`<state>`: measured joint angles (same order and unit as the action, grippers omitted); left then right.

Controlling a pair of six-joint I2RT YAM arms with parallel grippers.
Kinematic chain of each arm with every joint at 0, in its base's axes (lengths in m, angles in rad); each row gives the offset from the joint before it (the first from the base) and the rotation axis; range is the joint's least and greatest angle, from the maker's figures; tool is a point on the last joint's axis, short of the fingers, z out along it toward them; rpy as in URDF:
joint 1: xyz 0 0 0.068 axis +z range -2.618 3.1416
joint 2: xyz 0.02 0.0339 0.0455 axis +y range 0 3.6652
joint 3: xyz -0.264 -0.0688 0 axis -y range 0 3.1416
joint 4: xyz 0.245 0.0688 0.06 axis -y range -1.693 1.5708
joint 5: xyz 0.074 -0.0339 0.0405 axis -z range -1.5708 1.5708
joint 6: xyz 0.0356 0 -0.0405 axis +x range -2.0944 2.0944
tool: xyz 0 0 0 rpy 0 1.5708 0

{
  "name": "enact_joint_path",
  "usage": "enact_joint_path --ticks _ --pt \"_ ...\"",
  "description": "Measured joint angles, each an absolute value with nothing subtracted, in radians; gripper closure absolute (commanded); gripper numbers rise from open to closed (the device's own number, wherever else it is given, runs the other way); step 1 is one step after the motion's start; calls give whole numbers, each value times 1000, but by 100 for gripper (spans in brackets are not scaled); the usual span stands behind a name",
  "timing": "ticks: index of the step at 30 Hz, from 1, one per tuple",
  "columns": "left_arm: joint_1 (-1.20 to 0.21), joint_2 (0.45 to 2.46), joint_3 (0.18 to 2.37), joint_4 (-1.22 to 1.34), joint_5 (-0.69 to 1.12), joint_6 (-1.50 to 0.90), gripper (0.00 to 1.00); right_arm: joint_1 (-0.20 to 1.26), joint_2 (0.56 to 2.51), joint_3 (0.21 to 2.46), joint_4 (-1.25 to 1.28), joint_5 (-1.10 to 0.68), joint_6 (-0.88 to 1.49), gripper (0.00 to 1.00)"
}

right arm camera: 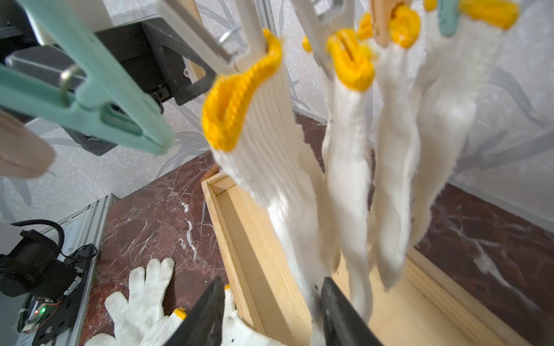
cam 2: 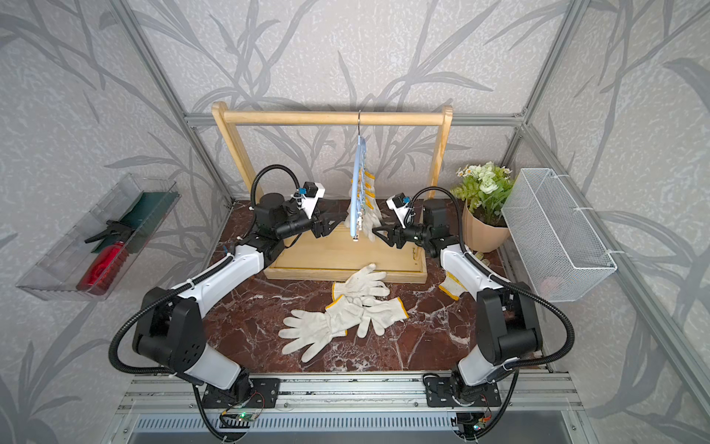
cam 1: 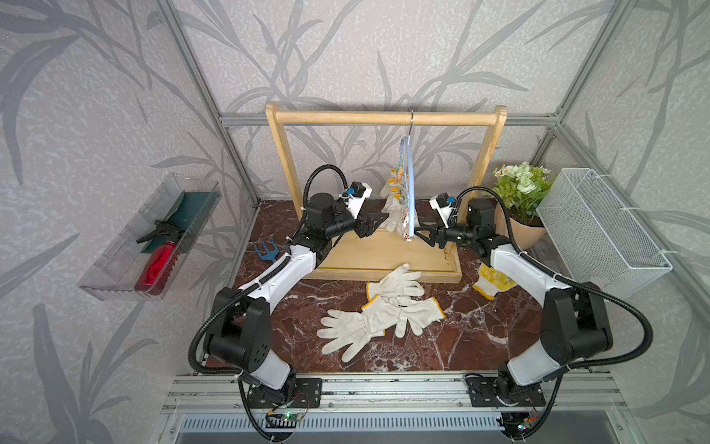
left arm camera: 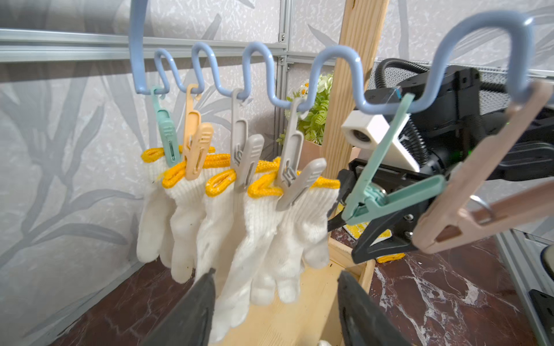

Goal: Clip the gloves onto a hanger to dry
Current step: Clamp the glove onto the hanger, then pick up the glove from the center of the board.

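Four gloves [left arm camera: 263, 215] clipped on hanger [left arm camera: 137, 45], edge-on from above, left claw [left arm camera: 275, 272] and right claw [right arm camera: 271, 281] released, tips cropped

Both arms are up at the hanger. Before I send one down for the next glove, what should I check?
1. Left gripper and right gripper empty, fingers apart: ok.
2. Right gripper clear of the hung gloves: not ok; the nearest glove hangs with its tip between the fingers.
3. Hung gloves held: ok; four hang by their cuffs, one clip each.
4. Spare clips: ok; a green clip and a pink clip hang empty.
5. Hanger seated: ok; its hook sits over the wooden bar.
6. Loose gloves ready: ok; four lie overlapping on the table.
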<state>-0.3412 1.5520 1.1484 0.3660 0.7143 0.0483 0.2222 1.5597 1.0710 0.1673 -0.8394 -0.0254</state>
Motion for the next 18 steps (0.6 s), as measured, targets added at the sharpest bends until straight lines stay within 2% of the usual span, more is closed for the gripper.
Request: enact_joint_path --ticks 7,18 --pt "-341 1484 1010 360 567 62 36 277 1389 902 115 -649 11 46" --pt "-341 1438 894 358 387 41 36 570 1309 705 47 -468 69 47"
